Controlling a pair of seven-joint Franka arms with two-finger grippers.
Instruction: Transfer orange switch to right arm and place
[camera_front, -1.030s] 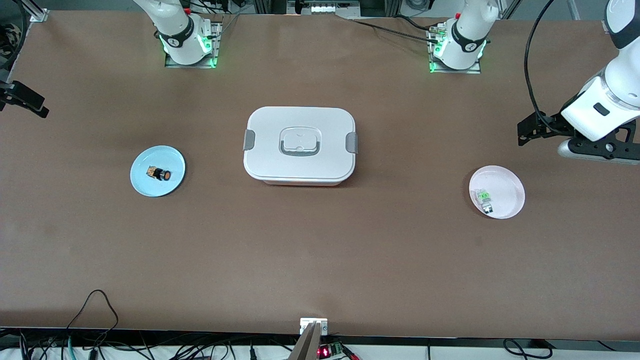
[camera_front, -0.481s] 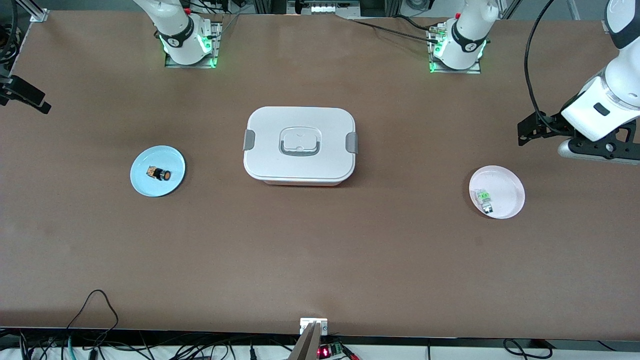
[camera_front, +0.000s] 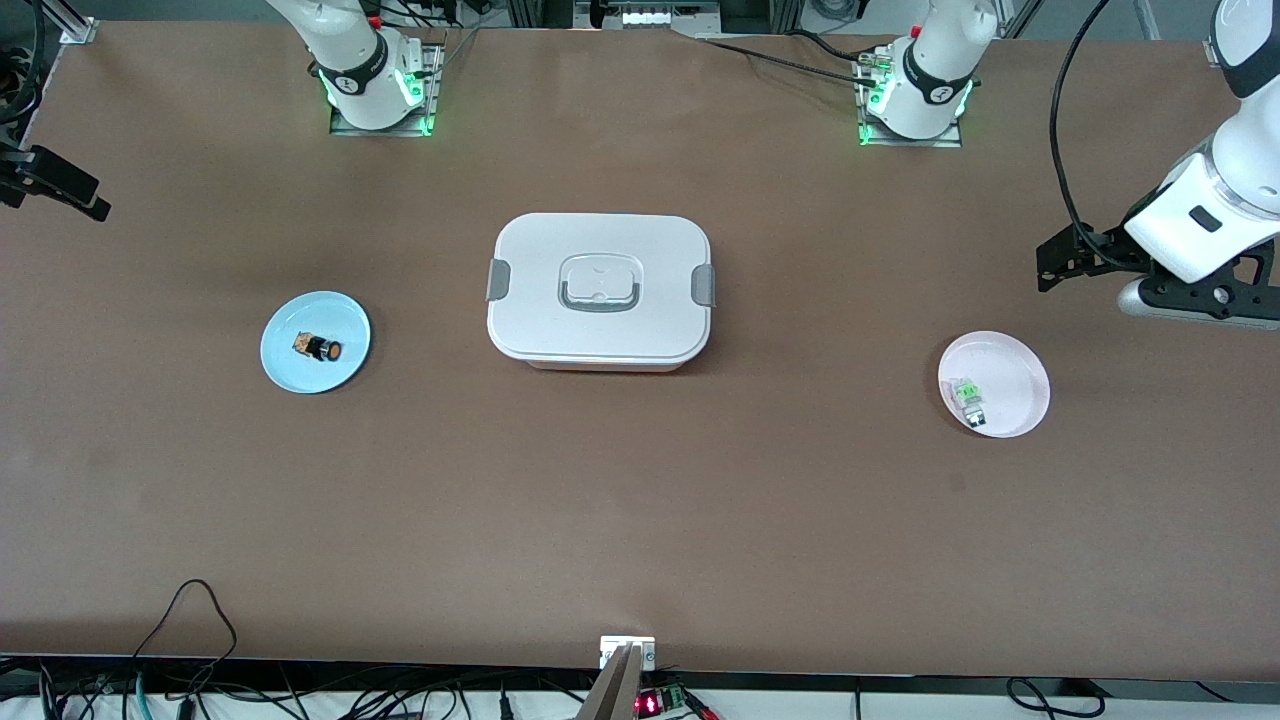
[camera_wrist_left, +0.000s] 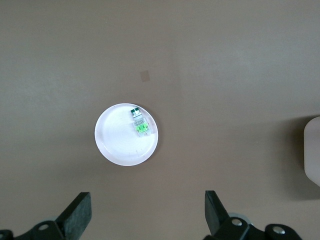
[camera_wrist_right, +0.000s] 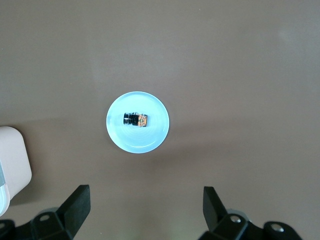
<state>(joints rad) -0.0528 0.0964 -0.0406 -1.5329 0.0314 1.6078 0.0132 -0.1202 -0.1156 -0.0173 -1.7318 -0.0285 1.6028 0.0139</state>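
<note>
Front view shows the orange switch (camera_front: 323, 349) lying on the blue plate (camera_front: 285, 365) toward the right arm's end, with the empty, wide-open right gripper (camera_wrist_right: 145, 212) far closer than the wide-open left gripper (camera_wrist_left: 147, 215), which hovers beside the pink plate (camera_front: 1020, 375).

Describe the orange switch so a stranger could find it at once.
Start at the white lidded box mid-table and go toward the right arm's end to the blue plate. The orange switch lies on it: a stubby black part with an orange face, unlike the clear green-topped part on the pink plate.
</note>
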